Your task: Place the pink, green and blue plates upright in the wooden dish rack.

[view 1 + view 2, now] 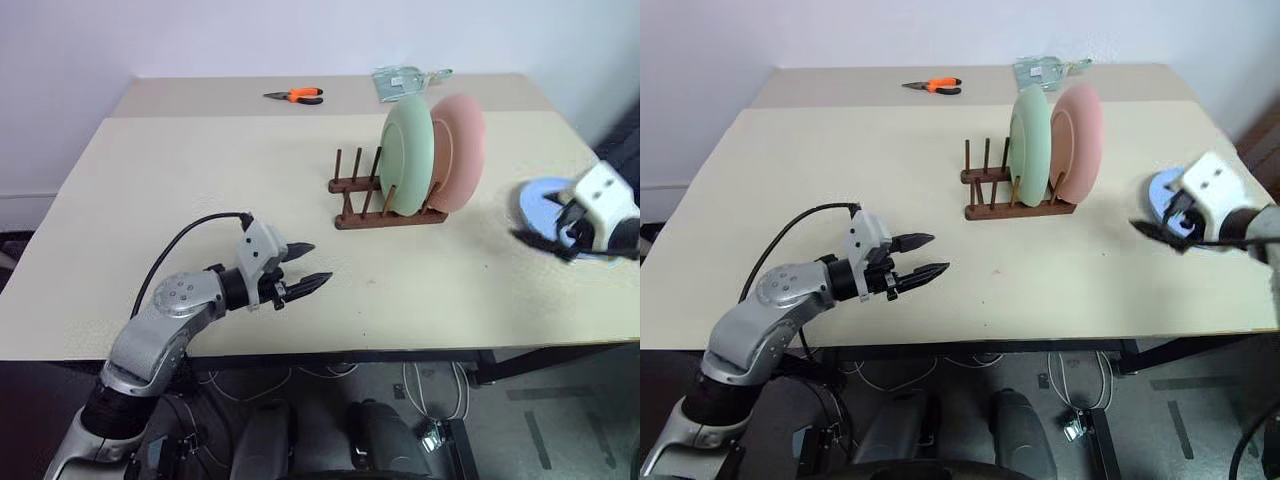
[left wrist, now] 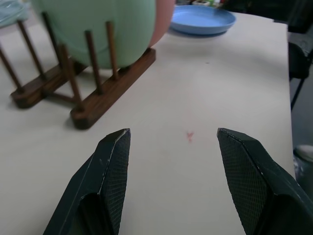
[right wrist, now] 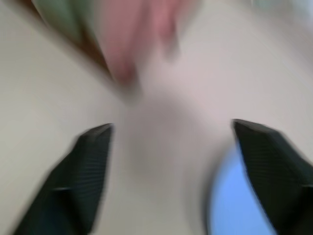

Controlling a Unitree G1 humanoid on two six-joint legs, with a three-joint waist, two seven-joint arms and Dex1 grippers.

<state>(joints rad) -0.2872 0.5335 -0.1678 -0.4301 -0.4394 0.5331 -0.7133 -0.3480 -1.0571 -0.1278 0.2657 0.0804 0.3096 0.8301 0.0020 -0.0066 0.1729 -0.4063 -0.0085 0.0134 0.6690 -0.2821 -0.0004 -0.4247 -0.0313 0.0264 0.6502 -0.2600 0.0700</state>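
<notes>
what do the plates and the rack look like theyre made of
Green plate, pink plate and blue plate: probably plastic, with flat even colour and a matte surface without glare. Dish rack: wood, dark reddish-brown with visible grain and a slight sheen, likely stained or oiled.

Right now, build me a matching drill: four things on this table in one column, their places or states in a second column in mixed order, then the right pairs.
Things:
1. green plate
2. pink plate
3. blue plate
4. orange pliers

Places:
A. lying flat on the table, right of the rack
B. upright in the rack, with empty pegs on its left
C. at the far edge of the table
D. upright at the rack's right end

Pairs: 1-B, 2-D, 3-A, 4-C
</notes>
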